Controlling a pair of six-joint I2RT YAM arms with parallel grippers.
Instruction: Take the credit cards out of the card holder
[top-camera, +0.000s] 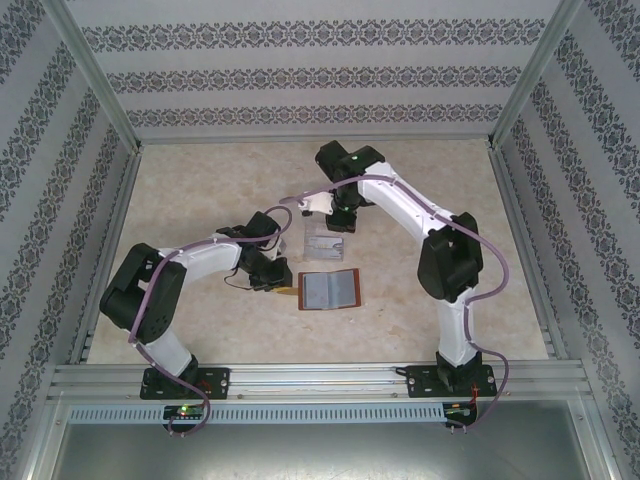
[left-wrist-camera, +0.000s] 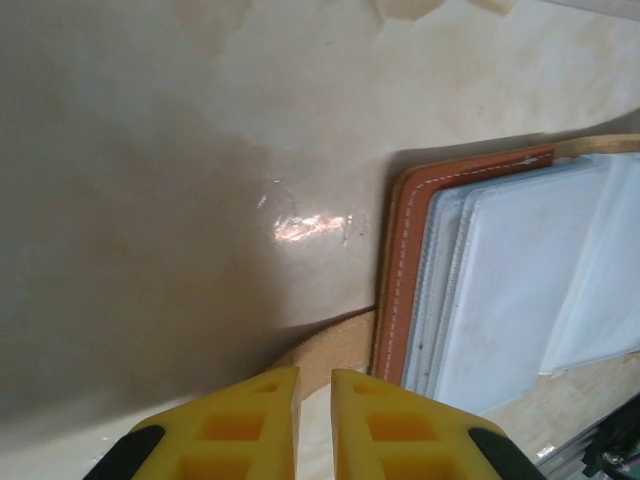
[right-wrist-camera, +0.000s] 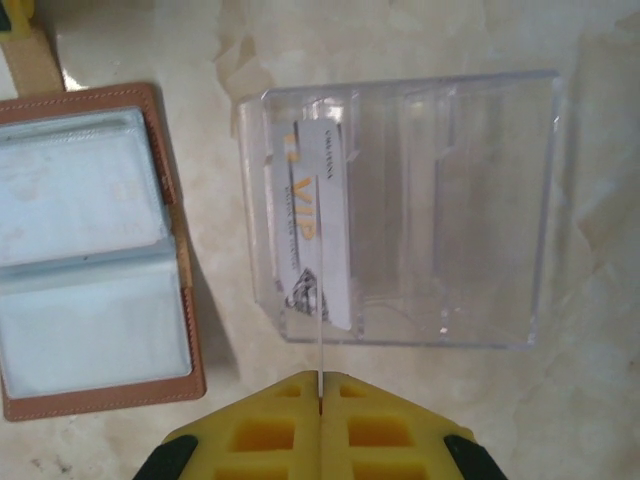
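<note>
The card holder (top-camera: 328, 290) lies open on the table, with reddish-brown leather (left-wrist-camera: 405, 260) round bluish-grey sleeves (right-wrist-camera: 80, 250). At its left edge my left gripper (left-wrist-camera: 315, 385) is nearly closed at the end of the tan tab strap (left-wrist-camera: 335, 345), which runs in under the fingertips. My right gripper (right-wrist-camera: 321, 380) is shut on a thin pale credit card (right-wrist-camera: 320, 340) seen edge-on, held over the clear tray. Another credit card (right-wrist-camera: 300, 215), white with "VIP" print, lies in the tray's front slot. In the top view the right gripper (top-camera: 335, 222) hangs just behind the tray.
The clear plastic tray (right-wrist-camera: 480, 200) with several slots sits just beyond the holder (top-camera: 325, 242). Patterned walls and metal rails enclose the beige table (top-camera: 200, 200). Bare table lies to the left and right of the arms.
</note>
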